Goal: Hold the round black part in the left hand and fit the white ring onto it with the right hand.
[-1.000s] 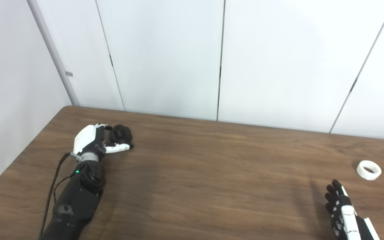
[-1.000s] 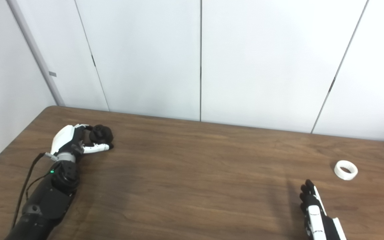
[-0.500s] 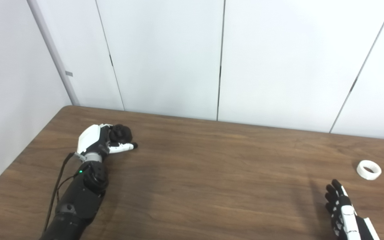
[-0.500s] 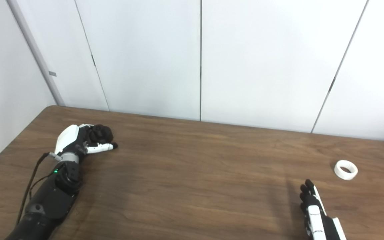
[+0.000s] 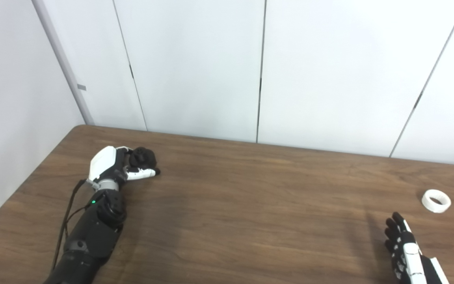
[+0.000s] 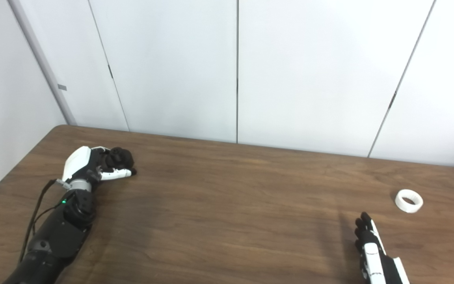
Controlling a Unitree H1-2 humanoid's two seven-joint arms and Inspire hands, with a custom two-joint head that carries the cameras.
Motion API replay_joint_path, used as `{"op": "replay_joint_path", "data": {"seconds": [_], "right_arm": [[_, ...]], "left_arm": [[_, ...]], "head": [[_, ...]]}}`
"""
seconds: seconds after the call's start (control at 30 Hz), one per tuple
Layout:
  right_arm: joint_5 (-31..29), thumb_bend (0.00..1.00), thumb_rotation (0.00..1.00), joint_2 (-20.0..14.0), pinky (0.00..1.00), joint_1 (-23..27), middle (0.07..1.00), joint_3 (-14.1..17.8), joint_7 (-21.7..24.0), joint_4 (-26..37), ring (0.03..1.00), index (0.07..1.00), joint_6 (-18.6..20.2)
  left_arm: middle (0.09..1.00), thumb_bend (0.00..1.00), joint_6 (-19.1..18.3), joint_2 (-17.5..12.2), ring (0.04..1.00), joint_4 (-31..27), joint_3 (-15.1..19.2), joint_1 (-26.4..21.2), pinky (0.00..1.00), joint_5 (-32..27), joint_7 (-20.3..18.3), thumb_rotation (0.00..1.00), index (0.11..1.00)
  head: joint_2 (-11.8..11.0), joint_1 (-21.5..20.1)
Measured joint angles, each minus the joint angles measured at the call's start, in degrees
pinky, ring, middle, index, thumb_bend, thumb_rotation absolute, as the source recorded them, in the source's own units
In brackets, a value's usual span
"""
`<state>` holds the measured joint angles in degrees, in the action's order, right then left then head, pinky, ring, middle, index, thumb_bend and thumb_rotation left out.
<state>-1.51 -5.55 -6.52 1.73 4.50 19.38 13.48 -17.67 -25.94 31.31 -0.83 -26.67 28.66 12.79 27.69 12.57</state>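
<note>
Near right, the right hand (image 5: 406, 252) rests empty on the table (image 5: 250, 205) with fingers apart, the white ring (image 5: 436, 200) lying just beyond it. Far left, the left hand (image 5: 110, 167) curls around the round black part (image 5: 142, 157). That grasp should seat firmly before lifting, leaving the part's top exposed for the ring.

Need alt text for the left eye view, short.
The robot's left hand is closed around a round black part at the far left of a brown wooden table. The right hand, fingers extended and holding nothing, sits at the lower right edge, short of a white ring lying apart on the table. White wall panels fill the background.
</note>
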Motion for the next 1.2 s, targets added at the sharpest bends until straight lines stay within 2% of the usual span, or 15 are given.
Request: {"op": "replay_joint_path", "data": {"seconds": [0.03, 0.07, 0.13, 0.63, 0.93, 1.1, 1.2], "right_arm": [[-0.03, 0.34, 1.0, -0.03, 1.0, 0.0, 0.986, 0.02, 0.04, 0.0, 0.995, 0.996, 0.0], [-0.09, 0.34, 1.0, -0.05, 1.0, 0.0, 0.988, 0.08, 0.1, 0.0, 0.997, 0.998, 0.0], [-0.17, 0.33, 1.0, -0.16, 1.0, -0.02, 0.985, 0.2, 0.19, 0.0, 0.991, 0.997, 0.0], [-0.21, 0.37, 1.0, -0.74, 1.0, -0.14, 0.98, 0.26, 0.38, -0.09, 0.981, 0.994, -0.49], [0.8, 0.37, 1.0, -0.62, 1.0, 0.02, 0.973, -0.37, 0.11, -0.14, 0.982, 0.987, -0.48], [0.94, 0.35, 1.0, -0.08, 1.0, 0.18, 0.973, -0.63, -0.05, -0.4, 0.982, 0.99, -0.67], [1.0, 0.35, 1.0, 0.05, 1.0, 0.22, 0.974, -0.74, -0.08, -0.61, 0.982, 0.991, -0.86]], "left_arm": [[0.831, 0.7, 0.06, 0.0, 0.922, 0.0, 0.02, 0.0, 1.0, 0.0, 0.26, 0.13, 0.542], [0.814, 0.6, 0.22, 0.02, 0.913, 0.01, 0.08, 0.0, 1.0, -0.02, 0.58, 0.09, 0.509], [0.787, 0.53, 0.43, 0.1, 0.9, 0.07, 0.24, 0.13, 1.0, -0.06, 1.51, 0.06, 0.484], [0.754, 0.52, 2.79, 0.24, 0.877, -0.35, 0.15, 1.01, 1.0, -0.13, 2.42, 0.05, 0.483], [0.751, 0.52, 2.51, 0.59, 0.857, -15.2, -2.42, 6.13, 1.0, 1.79, -0.08, 0.05, 0.484], [0.741, 0.52, 2.46, 1.09, 0.847, -27.43, -5.11, 10.3, 1.0, 4.86, -2.38, 0.06, 0.483], [0.74, 0.52, 1.53, 2.43, 0.848, -33.17, -6.0, 12.15, 1.0, 6.35, -4.35, 0.06, 0.483]], "head": [[0.0, 0.0], [0.09, 0.0], [0.09, 0.09], [0.09, -0.09], [0.0, -0.79], [0.18, -1.14], [0.44, -1.32]]}}
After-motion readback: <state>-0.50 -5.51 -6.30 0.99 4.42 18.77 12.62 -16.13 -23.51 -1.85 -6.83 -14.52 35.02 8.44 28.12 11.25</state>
